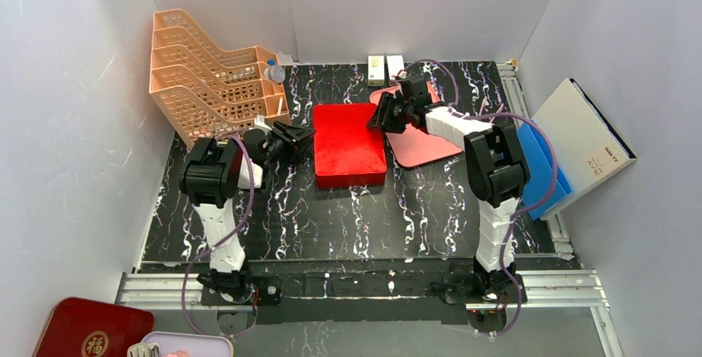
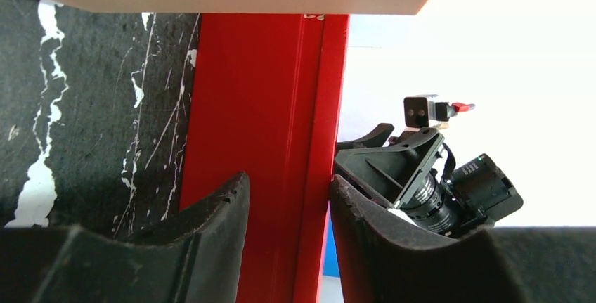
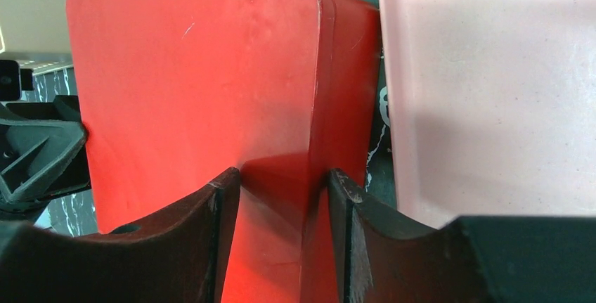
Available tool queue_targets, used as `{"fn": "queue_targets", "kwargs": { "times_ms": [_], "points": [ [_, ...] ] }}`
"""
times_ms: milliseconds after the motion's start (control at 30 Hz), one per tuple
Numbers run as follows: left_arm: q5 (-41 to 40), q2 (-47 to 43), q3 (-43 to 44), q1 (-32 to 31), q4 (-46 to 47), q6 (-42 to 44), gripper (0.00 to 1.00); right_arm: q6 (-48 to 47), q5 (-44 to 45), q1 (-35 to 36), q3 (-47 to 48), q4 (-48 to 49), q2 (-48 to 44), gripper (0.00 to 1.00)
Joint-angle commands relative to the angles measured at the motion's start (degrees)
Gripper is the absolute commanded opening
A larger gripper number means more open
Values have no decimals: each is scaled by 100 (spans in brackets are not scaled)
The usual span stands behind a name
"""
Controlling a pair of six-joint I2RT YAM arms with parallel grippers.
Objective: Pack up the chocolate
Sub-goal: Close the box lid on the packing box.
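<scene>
No chocolate shows in any view. A closed red box [image 1: 348,143] lies flat in the middle of the black marbled table. My left gripper [image 1: 306,137] is at its left edge. In the left wrist view one finger sits in front of the box's red side wall [image 2: 274,106] and the other at its top edge, touching it. My right gripper [image 1: 379,115] is at the box's far right corner. There one finger [image 3: 211,211] rests on the lid [image 3: 197,92] and the other presses the side, gripper [image 3: 284,176] part open on that edge.
A pink tray [image 1: 424,143] lies right of the box, under the right arm. An orange tiered rack [image 1: 207,75] stands at the back left, two small white cartons [image 1: 386,67] at the back wall. Blue and white boards [image 1: 571,142] lean at the right.
</scene>
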Motion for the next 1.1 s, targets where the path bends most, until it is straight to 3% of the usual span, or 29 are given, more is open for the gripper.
{"fn": "queue_targets", "kwargs": {
  "times_ms": [0, 300, 600, 1067],
  "points": [
    [867, 196, 1048, 9, -1485, 565, 40, -46, -183, 77, 250, -273, 272, 55],
    [858, 113, 1263, -9, -2428, 1155, 37, -176, -180, 222, 592, -684, 571, 52],
    [718, 25, 994, -73, -2714, 1306, 36, -240, -137, 246, 684, -888, 601, 52],
    [-9, -528, 509, -507, -3960, 1891, 29, -280, -157, 255, 448, -1081, 447, 50]
  ]
}}
